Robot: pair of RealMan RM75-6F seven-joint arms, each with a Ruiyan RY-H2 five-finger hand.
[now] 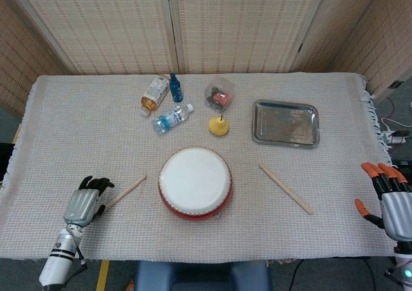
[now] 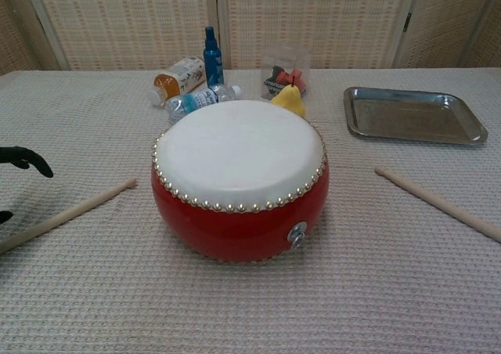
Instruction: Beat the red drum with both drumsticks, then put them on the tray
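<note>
The left robot hand (image 1: 84,201) hovers over the near end of the left drumstick (image 1: 126,192), fingers apart, holding nothing. The red drum (image 1: 195,183) sits mid-desk, the right drumstick (image 1: 286,188) beside it, the tray (image 1: 286,123) farther back. The right robot hand (image 1: 391,197) is spread wide, empty.

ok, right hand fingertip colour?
Orange, on the right hand; only the head view shows it.

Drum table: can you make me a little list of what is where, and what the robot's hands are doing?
drum: red drum in the middle, upright
left stick: left drumstick lying flat on the cloth
right stick: right drumstick lying flat, untouched
tray: tray empty, behind the right stick
left hand: left hand over the left stick's near end, grip unclear
right hand: right hand open at the table's edge
</note>
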